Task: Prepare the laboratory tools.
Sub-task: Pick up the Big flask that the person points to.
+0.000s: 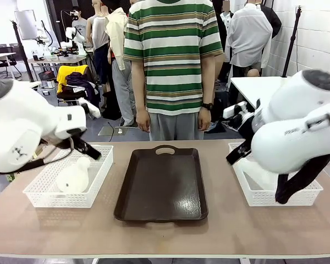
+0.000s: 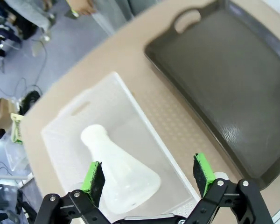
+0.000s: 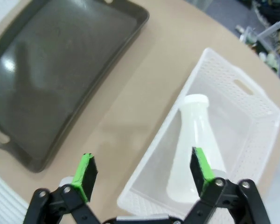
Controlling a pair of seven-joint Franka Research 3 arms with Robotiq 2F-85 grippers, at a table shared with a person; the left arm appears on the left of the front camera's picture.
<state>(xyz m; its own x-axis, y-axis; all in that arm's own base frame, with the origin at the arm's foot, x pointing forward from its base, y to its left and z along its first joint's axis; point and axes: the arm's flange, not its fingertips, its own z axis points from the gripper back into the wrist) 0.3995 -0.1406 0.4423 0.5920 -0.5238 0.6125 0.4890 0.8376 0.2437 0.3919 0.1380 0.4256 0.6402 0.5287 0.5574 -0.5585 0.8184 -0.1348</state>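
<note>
Table [image 1: 220, 231]: tan top carrying everything; a person stands at its far side, beyond the tray, hands down.
Tray [image 1: 160, 187]: dark brown and bare in the middle, probably kept free as the place where the tools are to go.
Left basket [image 1: 44, 195]: white mesh, left of the tray, within the left arm's reach.
Right basket [image 1: 264, 198]: white mesh, right of the tray, partly hidden behind the right arm.
Left flask [image 1: 74, 176]: frosted white, lying on its side in the left basket.
Right flask [image 3: 193, 140]: lying on its side in the right basket, seemingly along its length.
Left gripper [image 2: 148, 175]: fingers spread wide and holding nothing, poised over the left flask's broad base.
Right gripper [image 3: 142, 169]: fingers spread wide and holding nothing, above the right basket's tray-side wall.
</note>
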